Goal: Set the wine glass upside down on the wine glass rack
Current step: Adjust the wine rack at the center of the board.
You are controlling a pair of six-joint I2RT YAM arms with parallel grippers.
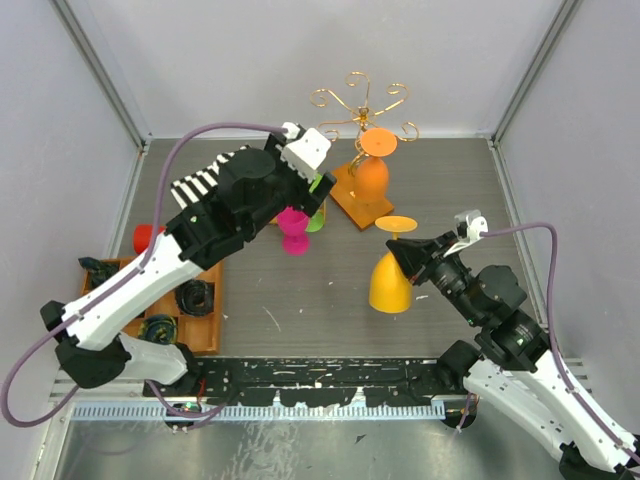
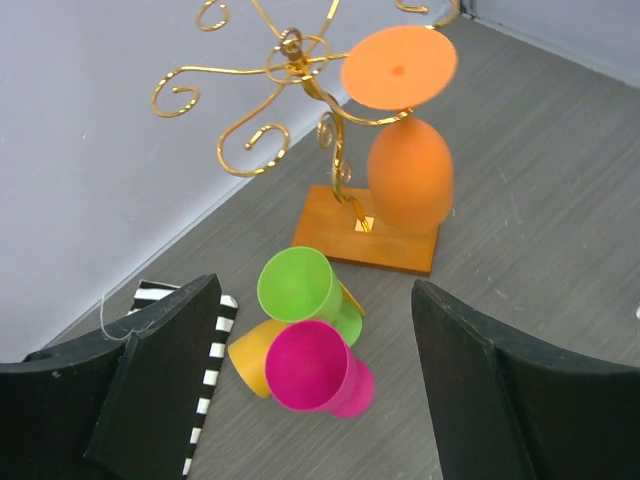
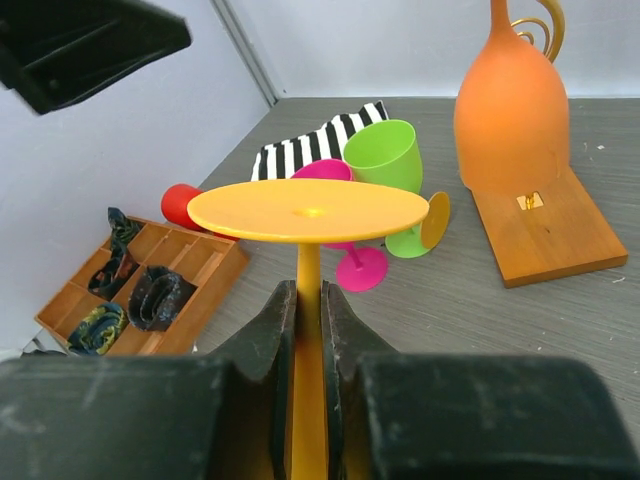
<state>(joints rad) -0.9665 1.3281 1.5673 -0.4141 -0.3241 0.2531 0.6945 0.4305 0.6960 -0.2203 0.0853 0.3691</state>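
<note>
Tightly within right gripper [image 3: 310, 305]: wine glass [image 3: 312, 211]

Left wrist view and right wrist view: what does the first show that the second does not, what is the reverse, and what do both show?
Only the left wrist view: most of the rack's curled gold arms, the foot of the orange glass on one, and the left gripper, open and empty. Only the right wrist view: the right gripper shut on the yellow glass by its stem, the compartmented tray and a red object beside it. Both: that glass's bowl hanging mouth down, the rack's wooden base, the green glass, the pink glass and the striped cloth.
</note>
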